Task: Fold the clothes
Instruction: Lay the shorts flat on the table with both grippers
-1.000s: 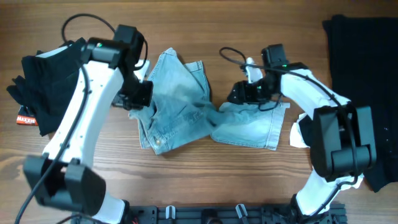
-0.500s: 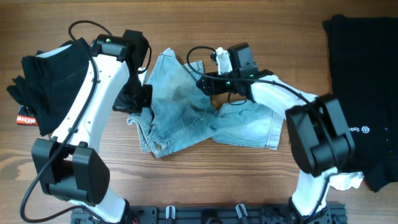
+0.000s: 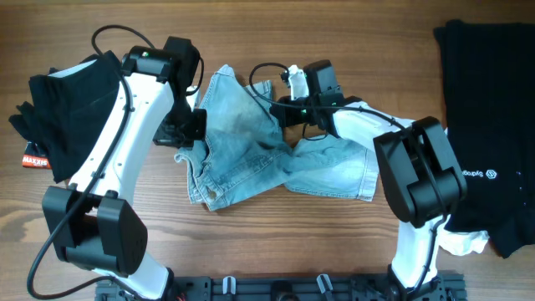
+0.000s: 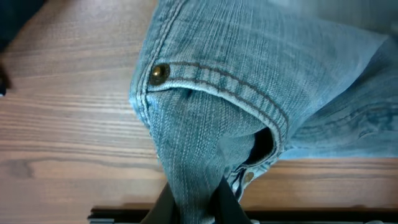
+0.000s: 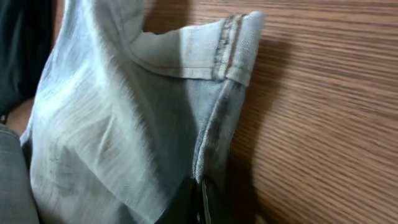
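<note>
Right fingers (image 5: 180,205) nudged leftward, clamping shorts (image 3: 242,142) hem, left fingers (image 4: 163,204) pinching denim (tips mostly hidden)

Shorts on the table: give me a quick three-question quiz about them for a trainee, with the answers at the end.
1. True or false: the shorts lie flat and smoothly spread out on the table.
2. In the left wrist view, what do the jaws of the left arm hold? A: denim, just below the metal button. B: a black shirt. C: nothing at all.
3. Fill in the gap: the black pile at the table's end lies beside the ___ arm.

Key: 1 false, they are bunched and twisted in the middle. 2 A. 3 left.
</note>
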Motion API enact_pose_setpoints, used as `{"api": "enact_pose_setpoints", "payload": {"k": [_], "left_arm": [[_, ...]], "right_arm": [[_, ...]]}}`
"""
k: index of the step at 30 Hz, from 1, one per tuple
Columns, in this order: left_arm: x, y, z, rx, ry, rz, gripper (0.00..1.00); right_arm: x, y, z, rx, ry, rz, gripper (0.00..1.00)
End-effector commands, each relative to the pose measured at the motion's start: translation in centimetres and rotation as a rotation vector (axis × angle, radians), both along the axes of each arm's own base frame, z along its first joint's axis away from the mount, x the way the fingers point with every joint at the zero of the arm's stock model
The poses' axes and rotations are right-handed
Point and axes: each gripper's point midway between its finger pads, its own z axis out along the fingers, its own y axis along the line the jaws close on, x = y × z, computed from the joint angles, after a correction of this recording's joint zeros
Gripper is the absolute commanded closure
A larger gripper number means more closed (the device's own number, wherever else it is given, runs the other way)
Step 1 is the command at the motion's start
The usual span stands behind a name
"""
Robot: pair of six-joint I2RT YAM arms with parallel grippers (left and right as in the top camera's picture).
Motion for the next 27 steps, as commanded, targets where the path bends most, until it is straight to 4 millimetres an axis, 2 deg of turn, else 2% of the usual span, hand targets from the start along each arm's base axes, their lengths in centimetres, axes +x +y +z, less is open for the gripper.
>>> {"api": "enact_pose_setpoints", "payload": {"k": [1, 3, 4, 5, 7, 8, 9, 10, 11, 12, 14, 15, 17, 19, 20, 22, 24, 27], "left_arm": [[1.8, -0.7, 0.4, -0.038, -0.073, 0.024, 0.96], [3.7, -1.1, 1.6, -0.056, -0.153, 0.023, 0.96], [5.9, -1.6, 3.2, -0.078, -0.252, 0.019, 0.96], [7.9, -1.7, 4.7, -0.088, -0.342, 0.022, 0.96], [11.6, -1.8, 7.5, -0.111, -0.513, 0.034, 0.96], [13.9, -2.1, 8.8, -0.134, -0.617, 0.038, 0.96], [15.6, -2.4, 9.9, -0.152, -0.699, 0.039, 0.96], [18.3, -2.9, 11.5, -0.179, -0.821, 0.038, 0.92], [19.9, -3.3, 12.6, -0.196, -0.898, 0.038, 0.86], [21.5, -3.7, 13.6, -0.217, -0.971, 0.044, 0.70], [23.7, -4.2, 13.9, -0.252, -1.037, 0.069, 0.26], [24.2, -4.3, 12.9, -0.256, -1.024, 0.087, 0.15], [24.0, -4.2, 10.0, -0.234, -0.942, 0.088, 0.00], [23.0, -4.0, 6.7, -0.204, -0.827, 0.089, 0.00], [21.5, -3.4, 3.9, -0.158, -0.717, 0.095, 0.00], [19.1, -2.5, 1.0, -0.106, -0.571, 0.102, 0.00], [16.4, -1.6, -1.0, -0.070, -0.431, 0.108, 0.00], [14.1, -0.9, -2.8, -0.040, -0.312, 0.113, 0.00]], "right_arm": [[5.1, -5.7, 7.3, -0.053, -0.178, -0.214, 0.96], [7.5, -11.1, 12.5, -0.098, -0.271, -0.377, 0.96], [8.7, -16.2, 16.4, -0.148, -0.341, -0.519, 0.96], [8.9, -18.1, 17.6, -0.164, -0.363, -0.569, 0.96], [9.0, -22.2, 19.4, -0.175, -0.386, -0.684, 0.96], [9.0, -23.3, 19.4, -0.176, -0.383, -0.706, 0.84], [8.9, -24.2, 19.2, -0.184, -0.371, -0.722, 0.78], [8.6, -25.1, 18.1, -0.203, -0.333, -0.733, 0.68], [8.2, -25.3, 17.2, -0.221, -0.297, -0.728, 0.60], [7.6, -25.2, 16.4, -0.246, -0.266, -0.710, 0.49], [6.3, -25.2, 14.9, -0.278, -0.193, -0.696, 0.42], [5.7, -25.2, 14.2, -0.290, -0.157, -0.690, 0.42], [4.1, -25.2, 12.9, -0.317, -0.076, -0.676, 0.41], [2.4, -24.8, 11.6, -0.331, 0.011, -0.646, 0.40], [1.0, -24.1, 10.8, -0.332, 0.066, -0.594, 0.39], [-1.3, -23.3, 9.7, -0.333, 0.168, -0.534, 0.38], [-4.2, -22.9, 8.6, -0.346, 0.293, -0.503, 0.36], [-8.2, -22.6, 7.6, -0.372, 0.463, -0.475, 0.33]]}}
